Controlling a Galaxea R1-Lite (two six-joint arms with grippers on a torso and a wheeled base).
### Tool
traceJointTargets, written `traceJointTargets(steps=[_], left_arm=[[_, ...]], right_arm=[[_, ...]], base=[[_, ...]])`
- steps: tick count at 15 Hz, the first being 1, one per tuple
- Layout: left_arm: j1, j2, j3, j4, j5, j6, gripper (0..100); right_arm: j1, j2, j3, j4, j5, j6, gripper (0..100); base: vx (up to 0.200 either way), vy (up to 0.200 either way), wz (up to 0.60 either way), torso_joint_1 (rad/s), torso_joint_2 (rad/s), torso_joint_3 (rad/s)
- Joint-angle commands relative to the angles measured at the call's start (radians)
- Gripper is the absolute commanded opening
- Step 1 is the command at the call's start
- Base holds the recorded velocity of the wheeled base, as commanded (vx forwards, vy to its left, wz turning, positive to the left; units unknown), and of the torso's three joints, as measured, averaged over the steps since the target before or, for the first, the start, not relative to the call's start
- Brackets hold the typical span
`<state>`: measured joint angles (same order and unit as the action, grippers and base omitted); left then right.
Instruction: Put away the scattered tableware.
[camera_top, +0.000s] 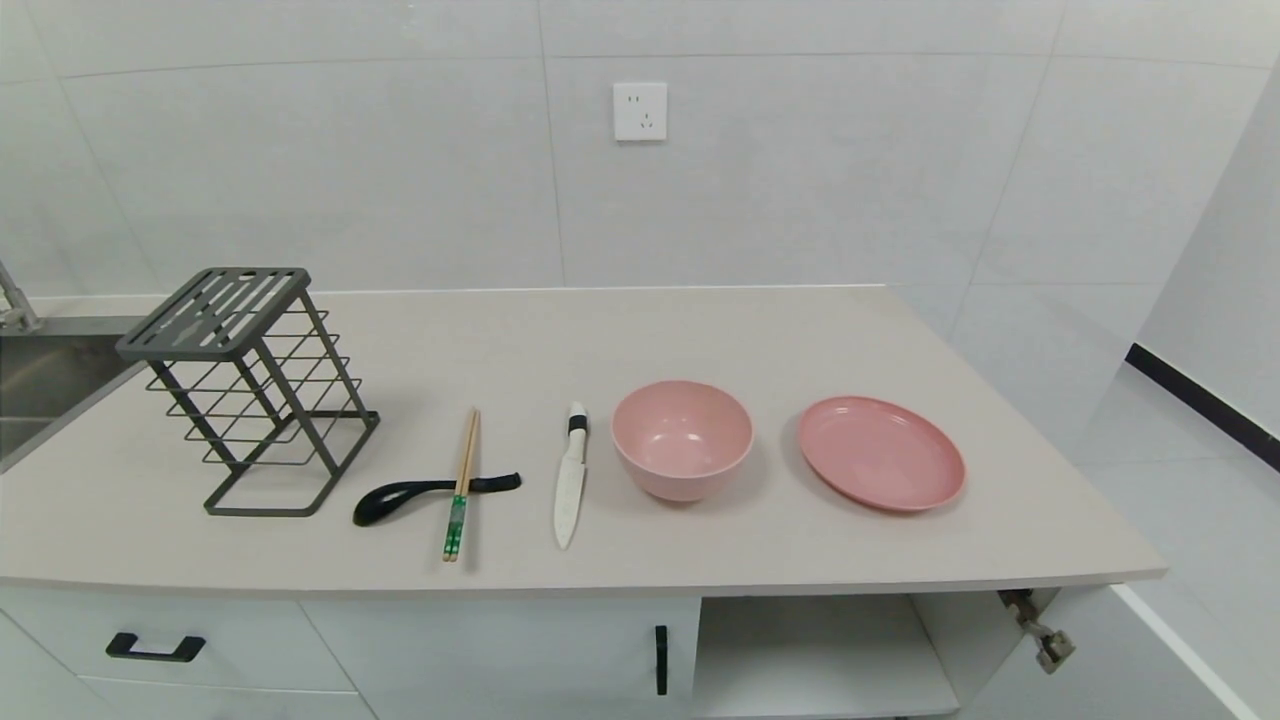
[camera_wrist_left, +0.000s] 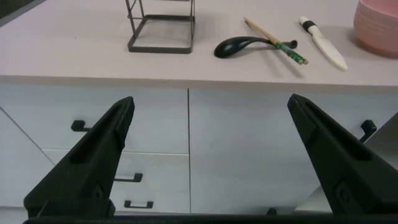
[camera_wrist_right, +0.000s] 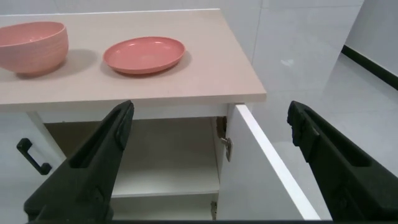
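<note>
Left tool (camera_wrist_left: 211, 102) held low before the drawers (camera_wrist_left: 134, 180), fingers spread wide, nothing grasped. Right tool (camera_wrist_right: 211, 107) likewise released, held before the open cupboard door (camera_wrist_right: 267, 162).

On the worktop (camera_top: 600, 340), a row is laid out near the front edge. From the robot's left:
- black spoon (camera_top: 420, 497), crossed by the chopsticks (camera_top: 461, 486) resting over its handle
- white knife (camera_top: 571, 475), just beside
- pink bowl (camera_top: 682, 438), upright
- pink plate (camera_top: 881, 452), apart from the bowl

Wire rack (camera_top: 250, 385) stands left of the spoon. Sink (camera_top: 40, 385) is set at far left. Socket (camera_top: 640, 111) is mounted on the wall behind.
</note>
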<state>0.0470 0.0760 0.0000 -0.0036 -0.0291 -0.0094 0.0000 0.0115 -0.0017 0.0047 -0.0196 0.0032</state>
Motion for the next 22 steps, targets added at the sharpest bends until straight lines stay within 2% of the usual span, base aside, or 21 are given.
traceJointTargets(steps=[1, 6, 14, 15, 17, 18, 20, 22], left_arm=[[0.001, 0.001, 0.000, -0.001, -0.003, -0.003, 100], [0.002, 0.001, 0.000, -0.001, -0.008, 0.006, 100], [0.002, 0.001, 0.000, 0.001, -0.009, 0.017, 100], [0.002, 0.001, 0.000, 0.001, -0.009, 0.017, 100], [0.001, 0.001, 0.000, 0.001, -0.009, 0.023, 100], [0.001, 0.001, 0.000, 0.001, -0.011, 0.023, 100], [0.001, 0.001, 0.000, 0.001, -0.009, 0.022, 100], [0.001, -0.001, 0.000, 0.001, -0.009, 0.022, 100]], right_arm=[[0.000, 0.001, 0.000, 0.000, 0.000, 0.000, 100], [0.000, 0.001, 0.000, -0.002, 0.003, -0.008, 100], [-0.002, 0.001, 0.000, 0.001, 0.003, 0.018, 100], [-0.003, 0.002, -0.024, -0.144, 0.007, 0.063, 100], [-0.005, 0.096, -0.133, -0.134, 0.130, 0.067, 100], [0.012, 0.162, -0.167, -0.130, 0.173, 0.069, 100], [0.123, 0.343, -0.213, -0.127, 0.240, 0.060, 100], [0.201, 0.528, -0.210, -0.134, 0.254, 0.064, 100]], base=[[0.000, 0.000, 0.00, 0.173, -0.31, -0.149], [0.000, 0.000, 0.00, 0.205, -0.38, -0.191], [0.000, 0.000, 0.00, 0.012, -0.02, -0.010], [0.000, 0.000, 0.00, 0.000, 0.00, 0.000], [0.000, 0.000, 0.00, 0.000, 0.00, 0.000], [0.000, 0.000, 0.00, 0.000, 0.00, 0.000], [0.000, 0.000, 0.00, 0.000, 0.00, 0.000], [0.000, 0.000, 0.00, 0.000, 0.00, 0.000]])
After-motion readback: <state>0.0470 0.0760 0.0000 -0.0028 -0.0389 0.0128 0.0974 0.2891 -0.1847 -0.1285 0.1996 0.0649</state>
